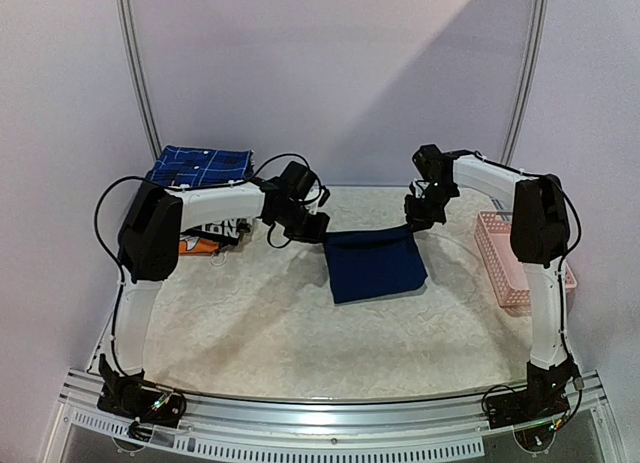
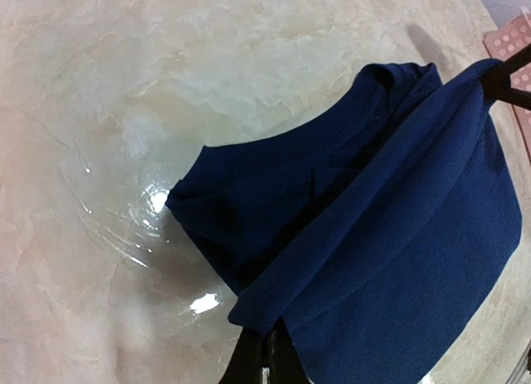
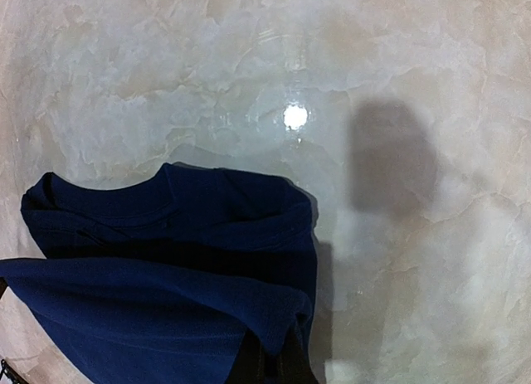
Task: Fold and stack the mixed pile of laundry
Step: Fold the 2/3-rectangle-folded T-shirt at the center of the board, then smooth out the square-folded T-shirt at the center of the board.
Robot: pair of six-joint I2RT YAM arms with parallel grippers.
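The left claw (image 1: 322, 229) and the right claw (image 1: 416, 219) are each pinched tight on a corner of the navy T-shirt (image 1: 375, 265), with the held edge sagging between them over the middle of the table (image 1: 260, 323). In the wrist views this raised layer drapes above the collar end of the T-shirt, which lies flat on the table. The dark-blue plaid shirt (image 1: 200, 166) sits folded at the far left, on top of other folded garments (image 1: 212, 231). A pink basket (image 1: 500, 255) stands at the right edge.
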